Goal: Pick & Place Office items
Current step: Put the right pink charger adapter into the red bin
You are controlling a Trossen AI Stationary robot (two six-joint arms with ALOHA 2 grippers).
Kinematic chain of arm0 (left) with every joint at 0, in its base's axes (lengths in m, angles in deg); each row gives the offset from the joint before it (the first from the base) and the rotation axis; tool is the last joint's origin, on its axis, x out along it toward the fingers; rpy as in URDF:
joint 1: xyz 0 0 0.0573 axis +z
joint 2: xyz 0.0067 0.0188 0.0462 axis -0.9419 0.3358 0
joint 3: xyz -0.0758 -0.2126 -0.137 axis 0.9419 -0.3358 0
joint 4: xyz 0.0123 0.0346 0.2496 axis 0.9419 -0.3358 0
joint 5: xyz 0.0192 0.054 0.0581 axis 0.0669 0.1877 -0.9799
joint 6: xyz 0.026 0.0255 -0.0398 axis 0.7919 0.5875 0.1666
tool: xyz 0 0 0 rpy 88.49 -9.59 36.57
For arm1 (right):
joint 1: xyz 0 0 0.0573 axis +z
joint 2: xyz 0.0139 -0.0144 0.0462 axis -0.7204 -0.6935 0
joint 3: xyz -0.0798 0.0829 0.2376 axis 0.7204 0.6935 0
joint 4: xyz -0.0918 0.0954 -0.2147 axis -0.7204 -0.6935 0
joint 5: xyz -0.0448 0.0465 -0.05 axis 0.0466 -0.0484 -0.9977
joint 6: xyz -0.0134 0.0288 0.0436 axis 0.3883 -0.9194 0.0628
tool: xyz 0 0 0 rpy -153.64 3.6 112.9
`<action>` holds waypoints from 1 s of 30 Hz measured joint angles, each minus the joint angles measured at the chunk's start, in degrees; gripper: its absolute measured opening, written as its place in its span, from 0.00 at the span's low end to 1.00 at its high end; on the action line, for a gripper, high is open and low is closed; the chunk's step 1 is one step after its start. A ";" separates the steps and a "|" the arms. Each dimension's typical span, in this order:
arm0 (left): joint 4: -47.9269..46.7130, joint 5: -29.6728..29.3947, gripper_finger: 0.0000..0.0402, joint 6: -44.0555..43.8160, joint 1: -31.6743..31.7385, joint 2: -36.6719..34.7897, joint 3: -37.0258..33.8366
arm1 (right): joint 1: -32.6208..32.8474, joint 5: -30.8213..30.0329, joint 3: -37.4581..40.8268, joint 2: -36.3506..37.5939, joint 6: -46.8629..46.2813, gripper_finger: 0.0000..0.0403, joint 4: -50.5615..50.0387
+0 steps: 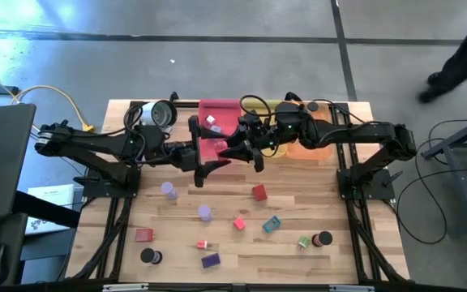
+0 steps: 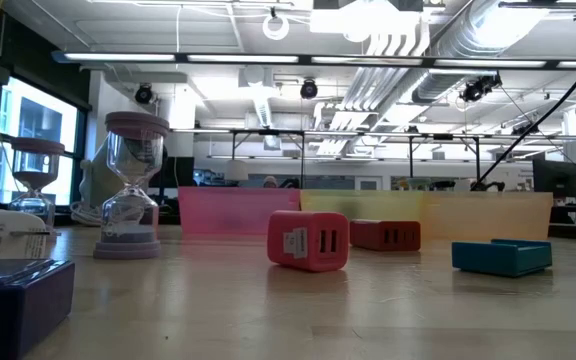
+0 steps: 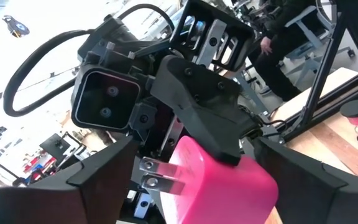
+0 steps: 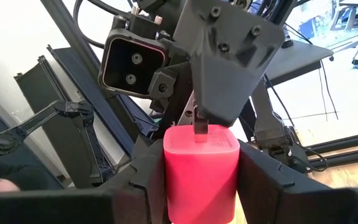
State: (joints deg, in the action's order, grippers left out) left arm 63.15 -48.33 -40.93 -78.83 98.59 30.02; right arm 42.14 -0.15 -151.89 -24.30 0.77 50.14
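Note:
Both grippers meet in mid-air over the table's far middle, by the pink tray (image 1: 217,113). Between them is a pink plug-like block (image 3: 229,186) with two metal prongs (image 3: 154,177); the right wrist view shows the same pink block (image 4: 201,171). My left gripper (image 1: 220,154) is still closing on it and my right gripper (image 1: 246,148) is shut on it. Other office items lie on the near half: red blocks (image 1: 259,192), lavender cylinders (image 1: 169,189), a teal block (image 1: 272,225), a purple block (image 1: 210,260) and black discs (image 1: 150,256). Neither gripper shows in the low view. My left gripper is closing on the pink block lengthwise: one finger (image 4: 225,68) is by the prong end (image 4: 197,127), the other by the opposite end (image 3: 272,186). It comes level from the table's left. The block is lifted clear. My right gripper pinches the same block across its two side faces (image 4: 169,168) between its fingers (image 4: 263,180), crosswise to the left gripper's fingers. One of its fingers (image 3: 210,112) lies on the block's broad face. It reaches in level from the table's right.
Along the far edge stand the pink, yellow (image 1: 267,107) and orange (image 1: 319,134) trays, with a round silver-and-white object (image 1: 162,113) to their left. A white piece (image 1: 211,122) lies in the pink tray. A person stands beyond the table's far right corner (image 1: 460,49).

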 joint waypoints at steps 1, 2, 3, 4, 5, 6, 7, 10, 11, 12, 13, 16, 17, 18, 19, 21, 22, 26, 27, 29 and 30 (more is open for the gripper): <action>-0.04 0.04 0.76 0.02 -0.02 0.02 0.00 | -0.02 -0.02 0.00 0.00 0.00 0.36 -0.09; -0.09 0.15 0.74 0.02 -0.02 0.02 0.00 | -0.02 -0.02 0.00 0.00 -0.01 0.36 -0.15; -0.14 0.18 0.72 0.02 -0.02 0.02 -0.02 | -0.02 -0.06 0.00 0.00 0.00 0.36 -0.16; -0.12 0.16 0.69 0.02 -0.02 0.02 -0.02 | -0.02 -0.04 0.00 0.00 0.00 0.36 -0.17; -0.09 0.16 0.67 0.02 -0.02 0.02 -0.04 | -0.02 -0.08 0.00 0.02 0.02 0.36 -0.18; -0.03 0.16 0.66 0.00 -0.02 0.02 -0.04 | -0.02 -0.10 0.00 0.04 0.06 0.36 -0.17; 0.01 0.14 0.64 0.00 -0.02 0.02 -0.04 | -0.02 -0.09 0.00 0.04 0.08 0.36 -0.17; -0.02 0.08 0.64 0.00 -0.02 0.02 -0.04 | 0.00 -0.61 0.00 0.04 -0.02 0.37 -0.36; -0.05 -0.04 0.65 -0.03 -0.01 0.02 -0.04 | 0.03 -1.09 0.00 0.04 -0.58 0.38 -0.57; -0.10 -0.06 0.66 -0.09 0.00 0.02 -0.04 | 0.05 -1.43 0.00 0.04 -1.39 0.39 -0.78; -0.15 -0.09 0.67 -0.10 0.02 0.04 -0.04 | 0.05 -1.67 0.00 0.04 -2.21 0.41 -0.89; 0.05 -0.21 0.68 -0.04 0.02 0.04 -0.07 | 0.05 -2.43 0.00 0.04 -3.07 0.46 -1.80; 0.28 -0.19 0.68 -0.04 0.02 0.04 -0.04 | 0.05 -2.48 0.00 0.03 -3.03 0.48 -1.91; 0.20 -0.15 0.68 -0.04 0.02 0.04 -0.04 | 0.05 -2.46 0.00 0.02 -2.97 0.50 -1.94; 0.25 -0.15 0.68 -0.06 0.02 0.04 -0.04 | 0.05 -2.47 0.00 0.02 -2.92 0.51 -1.92; 0.20 -0.14 0.68 -0.07 -0.11 0.04 -0.04 | 0.05 -2.47 0.00 0.02 -2.86 0.54 -1.82; 0.21 -0.15 0.68 -0.04 -0.34 0.04 -0.04 | 0.05 -2.47 0.00 0.02 -2.82 0.56 -1.80; 0.22 -1.23 0.68 1.29 -1.27 0.04 -0.04 | -0.70 -2.24 0.00 0.17 -0.65 0.59 -2.28; 0.13 -1.96 0.68 1.64 -1.55 0.04 -0.04 | -1.07 -2.19 0.00 0.50 -0.15 0.59 -3.18; 0.07 -3.43 0.68 1.91 -1.97 0.04 -0.04 | -1.88 -2.05 0.00 1.42 0.34 0.59 -5.46; -0.05 -4.00 0.68 1.97 -2.18 0.04 -0.04 | -2.42 -1.99 0.00 1.89 0.57 0.59 -6.98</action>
State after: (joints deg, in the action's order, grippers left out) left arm 63.10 -52.34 -38.96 -81.01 98.63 29.98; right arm 39.72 -2.14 -151.89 -22.40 1.34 43.17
